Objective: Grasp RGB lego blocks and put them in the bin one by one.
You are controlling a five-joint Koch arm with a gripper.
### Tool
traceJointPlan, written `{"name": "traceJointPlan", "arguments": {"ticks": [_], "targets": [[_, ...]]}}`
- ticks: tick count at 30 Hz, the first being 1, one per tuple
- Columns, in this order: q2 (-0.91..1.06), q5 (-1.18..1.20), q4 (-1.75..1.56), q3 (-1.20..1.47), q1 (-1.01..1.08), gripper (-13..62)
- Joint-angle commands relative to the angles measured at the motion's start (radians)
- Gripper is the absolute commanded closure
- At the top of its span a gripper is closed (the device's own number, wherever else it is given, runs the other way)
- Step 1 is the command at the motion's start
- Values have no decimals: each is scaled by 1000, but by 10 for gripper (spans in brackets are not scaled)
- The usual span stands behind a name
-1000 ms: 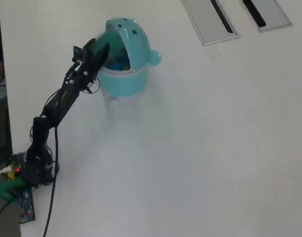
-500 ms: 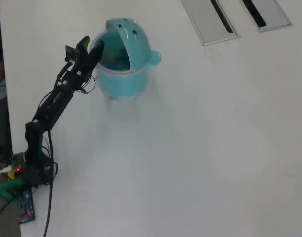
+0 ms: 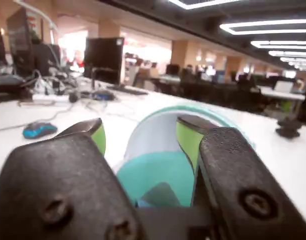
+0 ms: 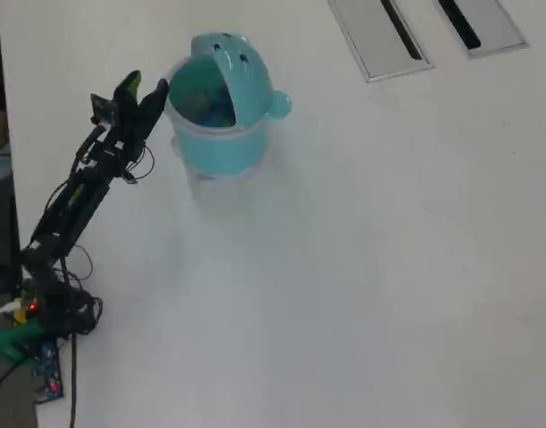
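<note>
- your gripper sits just left of the bin in the overhead view, fingers part open with nothing between them
- swing right carelessly and you'd likely knock the bin's rim and tip it
- bin stands upright, hood opening facing the gripper, something blue inside

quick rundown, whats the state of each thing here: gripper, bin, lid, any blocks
gripper: part open, nothing between its jaws, beside the bin's rim on the left in the overhead view
bin: upright on the table
lid: tipped back, mouth uncovered
blocks: none on the table; something blue lies inside the bin, too blurred to name
</note>
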Motion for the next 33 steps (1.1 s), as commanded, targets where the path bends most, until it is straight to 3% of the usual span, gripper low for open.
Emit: {"name": "traceJointPlan", "arguments": {"ticks": [1, 16, 22, 33], "targets": [[94, 26, -69, -23, -2, 238], [354, 187, -101, 213, 12, 207], [426, 282, -94, 276, 15, 162], [588, 678, -106, 423, 87, 155]]}}
